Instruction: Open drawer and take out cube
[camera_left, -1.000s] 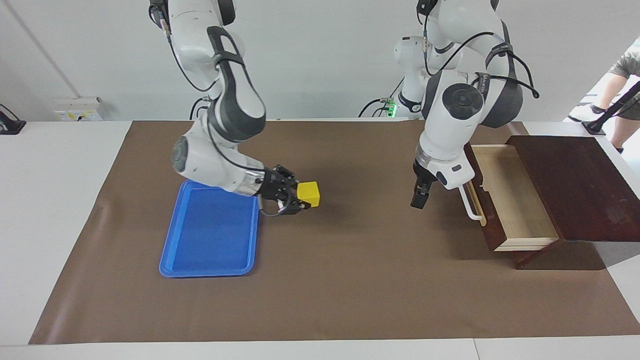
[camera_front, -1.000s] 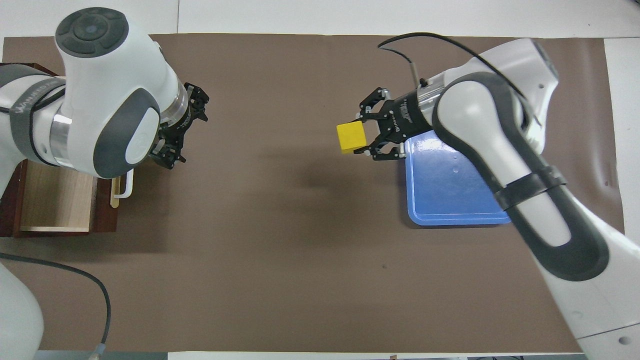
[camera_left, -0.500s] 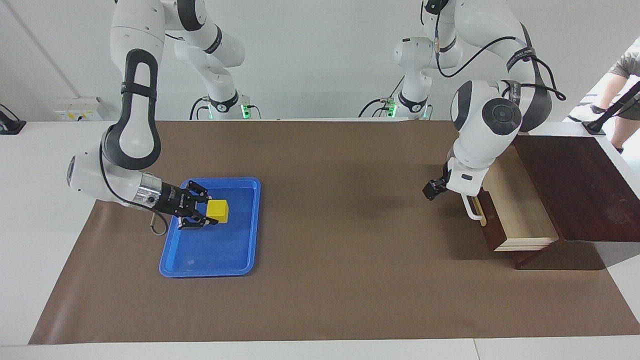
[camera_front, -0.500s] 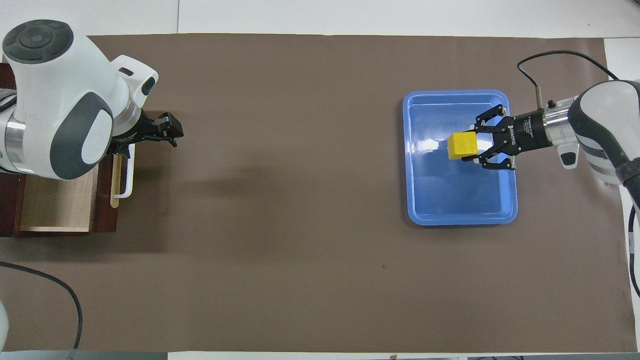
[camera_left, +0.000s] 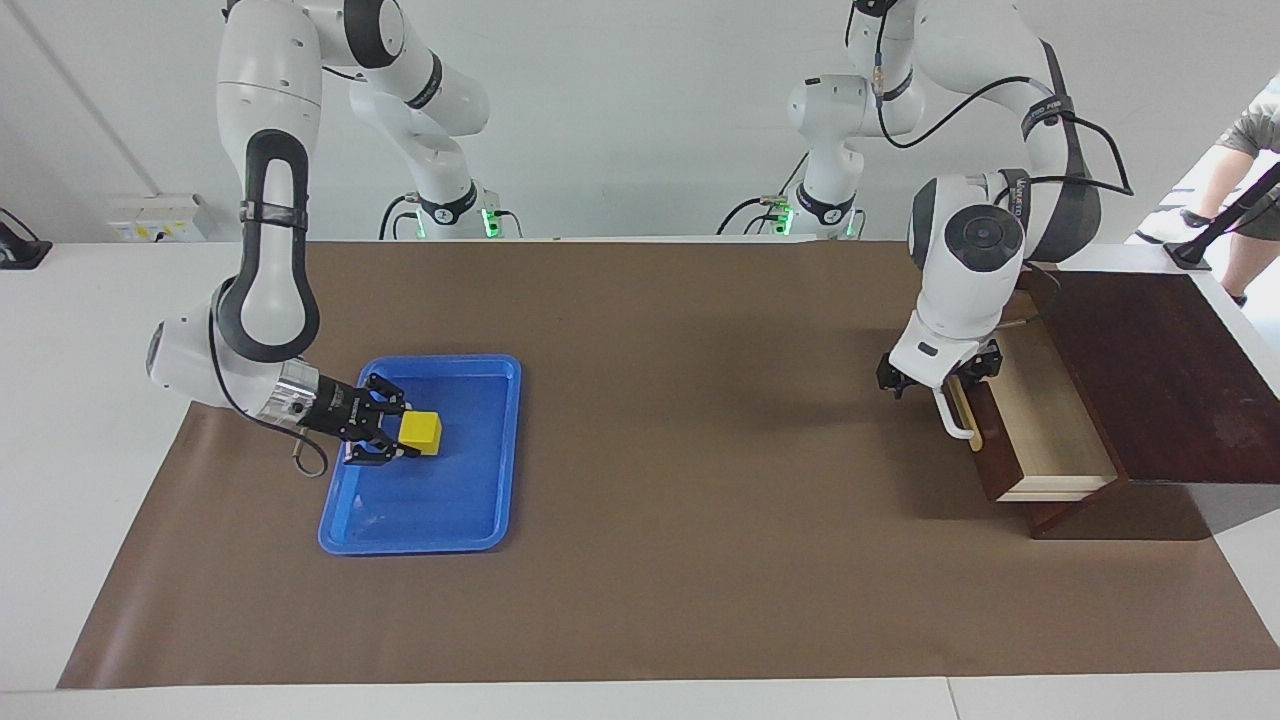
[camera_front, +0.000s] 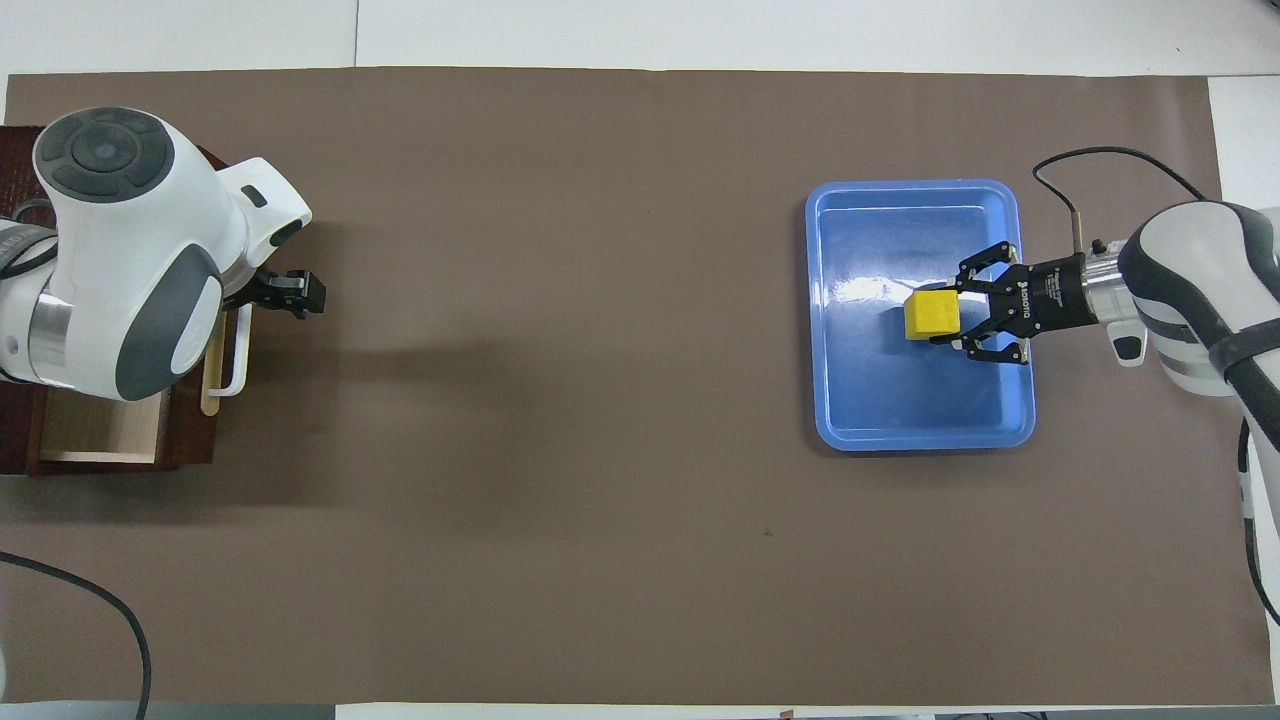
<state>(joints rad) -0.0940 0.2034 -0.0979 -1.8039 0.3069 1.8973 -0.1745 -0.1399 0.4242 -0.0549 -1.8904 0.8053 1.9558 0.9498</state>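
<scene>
While the drawer (camera_left: 1040, 420) is standing open at the left arm's end of the table, the blue tray (camera_left: 480, 500) is lying at the right arm's end. The right gripper (camera_left: 400, 436) is gripping the cube (camera_left: 421, 432) low over that tray; the left gripper (camera_left: 893, 378) is hovering beside the drawer's handle (camera_left: 950, 414), its fingers wide open.

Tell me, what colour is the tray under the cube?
Blue; the tray shows best in the overhead view.

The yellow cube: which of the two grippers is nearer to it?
The right. The right gripper is shut on the yellow cube over the blue tray. The left gripper is at the table's other end, by the open drawer's white handle.
</scene>
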